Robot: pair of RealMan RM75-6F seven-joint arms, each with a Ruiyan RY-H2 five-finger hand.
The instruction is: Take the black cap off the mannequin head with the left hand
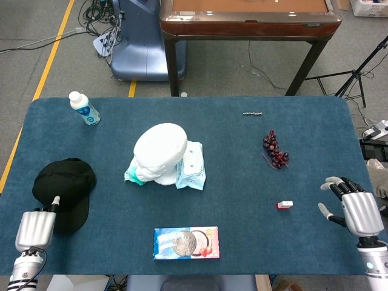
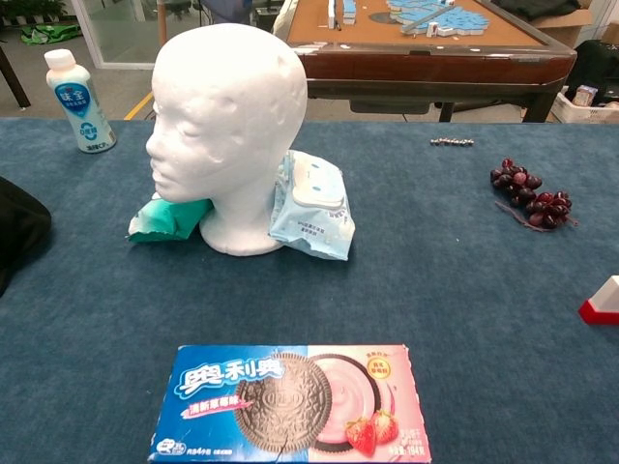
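The black cap (image 1: 63, 193) is in my left hand just over the blue table at the left, well away from the white mannequin head (image 1: 160, 151), which stands bare. In the chest view the head (image 2: 227, 126) faces left and only an edge of the cap (image 2: 19, 227) shows. My left hand (image 1: 36, 229) sits at the cap's near edge with one finger stretched out over its rim, holding it. My right hand (image 1: 357, 212) hovers at the far right near the table's front edge, fingers spread and empty.
A wet-wipes pack (image 1: 191, 165) and a green packet (image 1: 131, 176) lean against the head. A cookie box (image 1: 186, 242) lies at the front middle, grapes (image 1: 274, 150) and a small red-white block (image 1: 284, 205) to the right, a bottle (image 1: 83, 108) at the back left.
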